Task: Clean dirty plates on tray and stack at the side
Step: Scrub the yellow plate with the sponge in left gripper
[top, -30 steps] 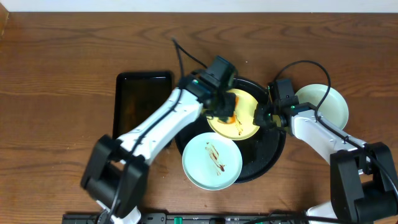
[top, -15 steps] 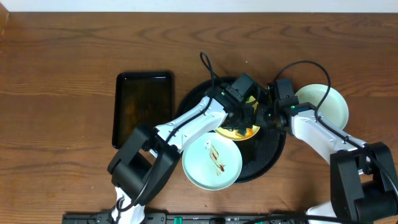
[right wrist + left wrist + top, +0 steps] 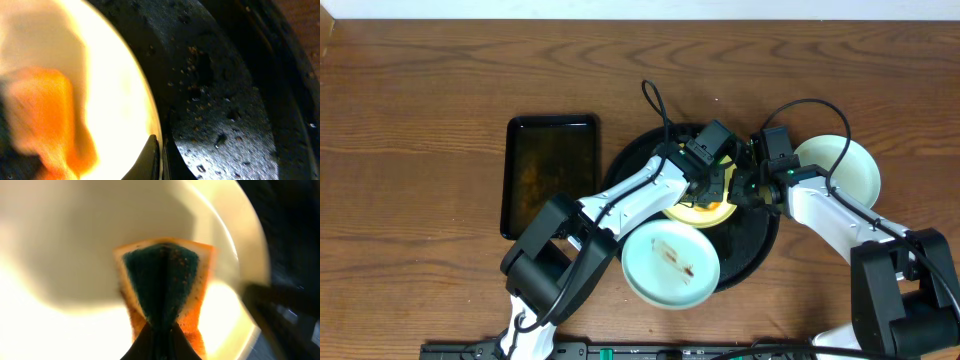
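The yellow plate [image 3: 60, 240] is set on the tray [image 3: 756, 240], its right rim pinched by the right hand [image 3: 160, 150]. A sponge [image 3: 162, 275] is clamped in the left hand [image 3: 160, 332] and pressed onto it.

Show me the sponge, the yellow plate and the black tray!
sponge [image 3: 162, 280]: left wrist view, green scrubbing face.
yellow plate [image 3: 112, 70]: right wrist view, bright inner surface.
black tray [image 3: 225, 110]: right wrist view, bare speckled floor.
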`<state>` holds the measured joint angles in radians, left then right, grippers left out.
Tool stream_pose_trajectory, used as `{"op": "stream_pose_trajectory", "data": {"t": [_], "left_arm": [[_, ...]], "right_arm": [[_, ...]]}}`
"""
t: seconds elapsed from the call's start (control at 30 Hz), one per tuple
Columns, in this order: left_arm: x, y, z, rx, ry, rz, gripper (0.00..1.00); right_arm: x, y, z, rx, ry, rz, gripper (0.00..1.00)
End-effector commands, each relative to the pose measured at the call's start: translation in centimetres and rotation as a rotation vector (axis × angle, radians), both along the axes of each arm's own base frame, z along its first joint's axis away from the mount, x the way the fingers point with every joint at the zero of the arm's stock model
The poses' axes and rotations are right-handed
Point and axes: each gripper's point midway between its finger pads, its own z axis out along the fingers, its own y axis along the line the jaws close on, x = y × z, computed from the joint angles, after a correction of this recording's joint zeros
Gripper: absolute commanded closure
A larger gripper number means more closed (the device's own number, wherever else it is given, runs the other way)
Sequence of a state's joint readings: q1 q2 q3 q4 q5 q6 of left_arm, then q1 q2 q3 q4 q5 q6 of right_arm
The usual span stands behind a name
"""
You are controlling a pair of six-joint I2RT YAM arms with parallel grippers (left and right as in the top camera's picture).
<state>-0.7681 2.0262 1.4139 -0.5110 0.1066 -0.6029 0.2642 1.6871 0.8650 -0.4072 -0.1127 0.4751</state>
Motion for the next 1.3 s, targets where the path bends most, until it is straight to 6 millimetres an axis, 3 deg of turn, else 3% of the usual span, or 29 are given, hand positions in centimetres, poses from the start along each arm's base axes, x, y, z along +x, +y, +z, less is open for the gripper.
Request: {"op": "stream_pose_trajectory", "data": {"t": [0.0,0.27,0.43,0.53,0.63,0.73,0.9,0.93,1.1,1.27], "left_arm": [[2.5,3.2,-0.8,0.123,-0.088,0.088,0.92],[3.4,5.9,-0.6,0.158,-0.063,0.115,0.92],[2.7,6.3,3.1,0.125,-0.084,0.108,0.93],[2.7,6.2,7.5,0.064,-0.154,0.104,0.92],[2.8,5.9,8.9,0.028,-0.180,0.100,0.92],[2.4,5.0,8.4,-0.003,-0.150,0.059,0.93],[1.3,1.5,5.6,-0.113,-0.049,-0.083,0.93],[0.6,0.5,4.0,-0.147,0.008,-0.131,0.93],[-1.0,-0.4,0.6,-0.165,0.130,-0.167,0.93],[-3.2,-2.0,-0.6,-0.229,0.216,-0.258,0.92]], "right_arm": [[-0.1,-0.8,0.0,-0.028,0.006,-0.024,0.99],[-0.2,-0.9,0.0,-0.030,0.013,-0.024,0.99],[-0.2,-0.9,0.0,-0.031,0.012,-0.024,0.99],[-0.2,-0.9,0.0,-0.031,0.011,-0.024,0.99],[-0.2,-0.9,0.0,-0.031,0.011,-0.024,0.99],[-0.2,-0.9,0.0,-0.030,0.012,-0.024,0.99],[-0.2,-0.9,0.0,-0.031,0.012,-0.024,0.99],[-0.2,-0.9,0.0,-0.031,0.013,-0.024,0.99],[-0.2,-0.9,0.0,-0.031,0.013,-0.024,0.99],[-0.2,-0.9,0.0,-0.031,0.012,-0.024,0.99]]}}
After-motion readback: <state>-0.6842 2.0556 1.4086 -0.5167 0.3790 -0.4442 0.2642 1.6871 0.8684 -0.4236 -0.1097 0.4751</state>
